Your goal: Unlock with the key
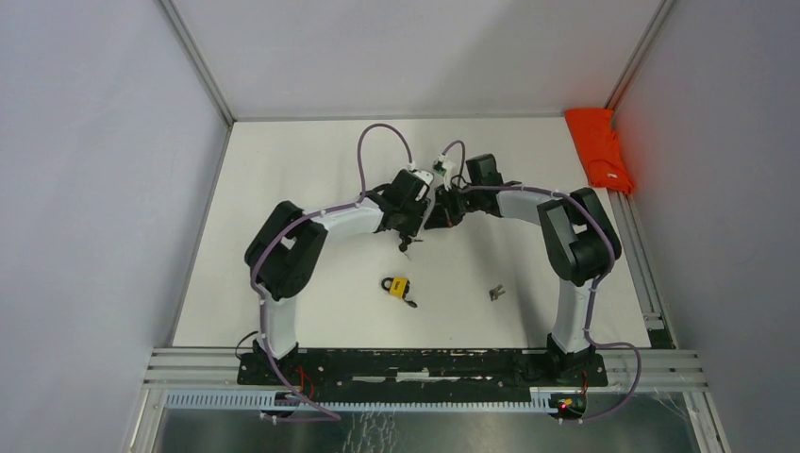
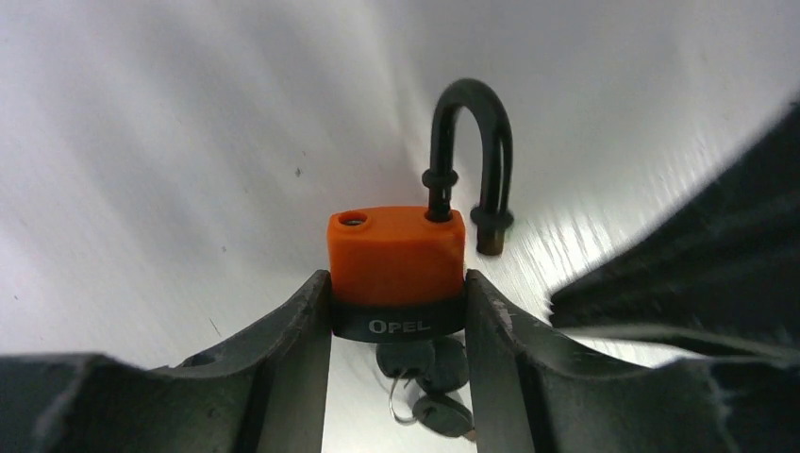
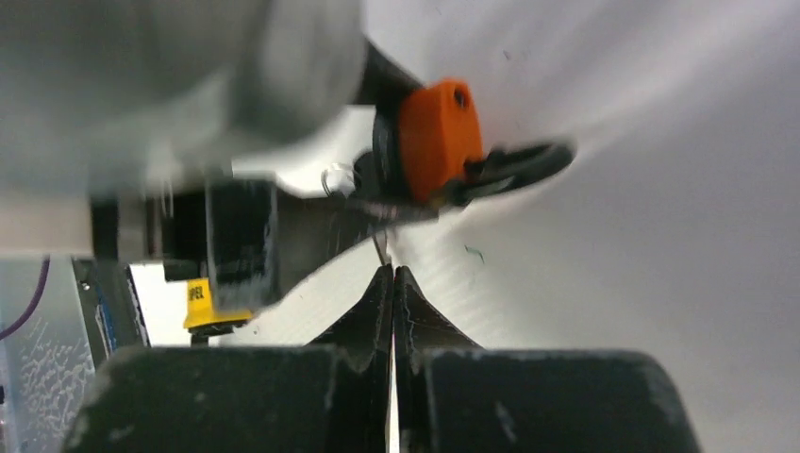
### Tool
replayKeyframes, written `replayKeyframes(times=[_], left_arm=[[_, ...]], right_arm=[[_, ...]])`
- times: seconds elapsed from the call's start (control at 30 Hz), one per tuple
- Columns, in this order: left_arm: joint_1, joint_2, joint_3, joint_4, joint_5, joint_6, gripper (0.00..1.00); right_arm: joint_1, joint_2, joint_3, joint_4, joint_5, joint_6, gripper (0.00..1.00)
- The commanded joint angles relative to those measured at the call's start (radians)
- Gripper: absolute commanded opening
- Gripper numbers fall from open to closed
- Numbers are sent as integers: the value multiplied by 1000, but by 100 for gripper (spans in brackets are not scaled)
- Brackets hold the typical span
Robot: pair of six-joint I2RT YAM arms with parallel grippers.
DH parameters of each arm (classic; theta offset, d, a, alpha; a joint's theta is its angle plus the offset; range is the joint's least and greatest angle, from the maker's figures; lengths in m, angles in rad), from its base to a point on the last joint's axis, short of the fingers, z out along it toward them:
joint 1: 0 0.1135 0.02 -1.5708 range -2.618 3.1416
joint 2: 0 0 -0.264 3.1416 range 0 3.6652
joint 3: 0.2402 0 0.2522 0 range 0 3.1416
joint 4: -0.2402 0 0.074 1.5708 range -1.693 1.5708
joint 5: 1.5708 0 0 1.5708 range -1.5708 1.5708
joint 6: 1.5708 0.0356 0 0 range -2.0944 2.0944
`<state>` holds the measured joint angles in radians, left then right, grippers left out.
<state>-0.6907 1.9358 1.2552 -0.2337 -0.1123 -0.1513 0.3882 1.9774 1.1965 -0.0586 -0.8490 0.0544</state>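
An orange padlock [image 2: 396, 255] with a black base is clamped between the fingers of my left gripper [image 2: 397, 311], above the middle of the table. Its black shackle [image 2: 470, 104] stands raised, and the free end has swung clear of its hole. The key sits in the lock's underside, with spare keys [image 2: 434, 363] hanging from a ring. My right gripper [image 3: 392, 274] is shut just to the right of the padlock [image 3: 437, 137]. A thin wire shows at its tips; I cannot tell if it is pinched. In the top view both grippers [image 1: 408, 231] [image 1: 436, 219] meet mid-table.
A yellow padlock [image 1: 397, 286] with a key in it lies on the table nearer the arm bases. A loose bunch of keys [image 1: 496, 293] lies to its right. An orange cloth [image 1: 598, 149] lies at the far right edge.
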Motion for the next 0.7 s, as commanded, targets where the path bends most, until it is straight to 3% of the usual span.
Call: replayKeyframes(times=[0.0, 0.17, 0.37, 0.53, 0.67], left_arm=[[5, 78, 116, -6, -146, 34, 2], [14, 183, 217, -76, -234, 18, 2], [48, 267, 321, -118, -244, 15, 2], [102, 291, 371, -117, -130, 12, 2], [136, 266, 370, -95, -30, -8, 13]], right_arm=[[-26, -73, -55, 26, 86, 29, 0], [-67, -145, -78, -23, 215, 41, 0], [-82, -239, -113, -53, 339, 44, 0], [-84, -258, -119, -55, 376, 53, 0], [-83, -257, -136, -33, 373, 75, 1]])
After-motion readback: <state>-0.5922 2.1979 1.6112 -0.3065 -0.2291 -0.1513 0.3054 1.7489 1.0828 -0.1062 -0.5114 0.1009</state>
